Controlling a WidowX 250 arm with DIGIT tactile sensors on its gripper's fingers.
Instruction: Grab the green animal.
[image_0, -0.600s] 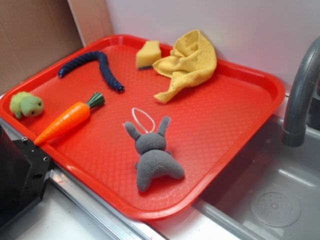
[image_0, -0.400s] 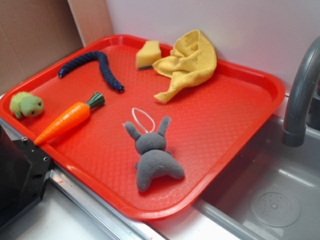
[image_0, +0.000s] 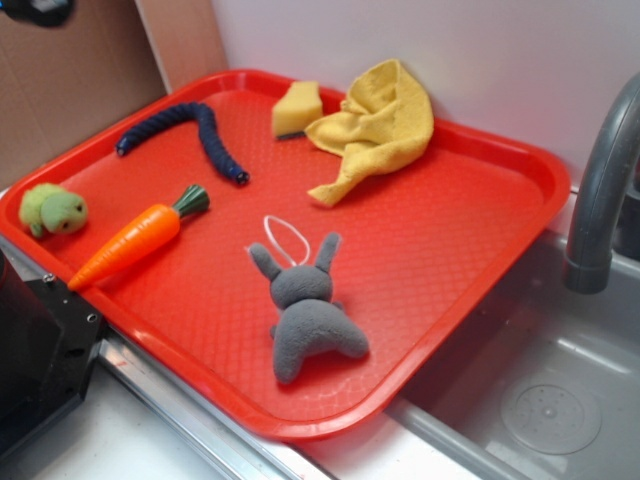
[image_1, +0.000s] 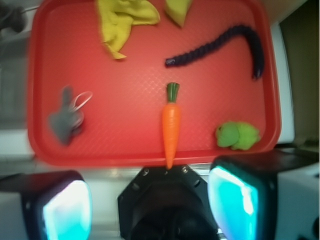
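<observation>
Gripper (image_1: 150, 205) high above the near edge of the tray, looking straight down; two fingers (image_1: 65, 207) spread wide apart at the bottom of the wrist view, pads glowing pale cyan, holding nothing. In the exterior view only a dark blurred bit of the arm at the top left corner.

Directly ahead of the gap between the fingers: smooth orange plastic carrot (image_1: 171, 125), tapered, green ridged top pointing away, tip near the tray's rim. Just to one side of it, close to the tray's corner and lying on the tray floor: small fuzzy lime-green plush animal (image_1: 238, 135), rounded, with a darker green face (image_0: 52, 209); apart from the carrot, untouched, well below the gripper.

Further out: dark navy braided rope (image_1: 220, 42), curved like a hook, knobbly in texture. Beyond that, a yellow sponge wedge (image_0: 297, 108) just clear of a crumpled soft yellow cloth (image_0: 378, 125) near the far rim. Toward the other side of the tray: grey plush bunny (image_0: 306, 310), face down, two long ears and a thin white loop of cord at its head.

Underneath everything: red plastic tray (image_0: 470, 230), rounded corners, raised lip, fine diamond-grid surface. Beside it: grey sink basin (image_0: 540, 400) with a round drain and a curved dark grey tap (image_0: 600, 190).
</observation>
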